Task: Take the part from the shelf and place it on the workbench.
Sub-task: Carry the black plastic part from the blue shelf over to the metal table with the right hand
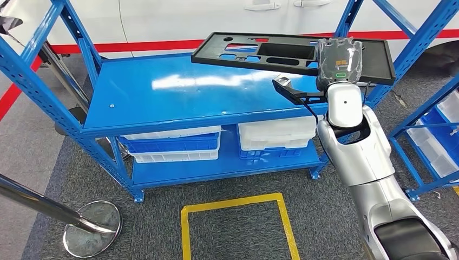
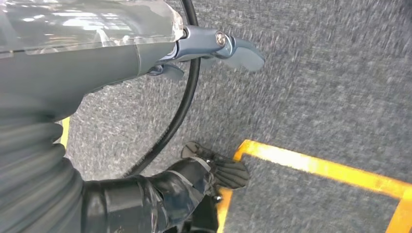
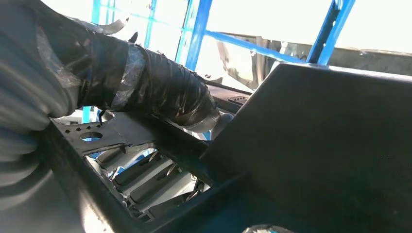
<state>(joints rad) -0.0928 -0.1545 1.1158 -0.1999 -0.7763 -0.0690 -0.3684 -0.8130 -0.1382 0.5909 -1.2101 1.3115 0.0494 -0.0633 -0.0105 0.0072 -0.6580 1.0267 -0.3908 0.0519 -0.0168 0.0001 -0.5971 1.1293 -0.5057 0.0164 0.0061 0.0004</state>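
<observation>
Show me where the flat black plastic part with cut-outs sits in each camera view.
Head view: the flat black plastic part is at upper centre-right, above the blue metal shelf top, with the right hand at its near edge.
Left wrist view: not in it; it shows grey carpet.
Right wrist view: the part spans the middle and right.
Shared landmark: the right hand on the part.

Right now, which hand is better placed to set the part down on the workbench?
Right: the right hand already grips the black part over the blue shelf; the left hand hangs above the floor.
</observation>
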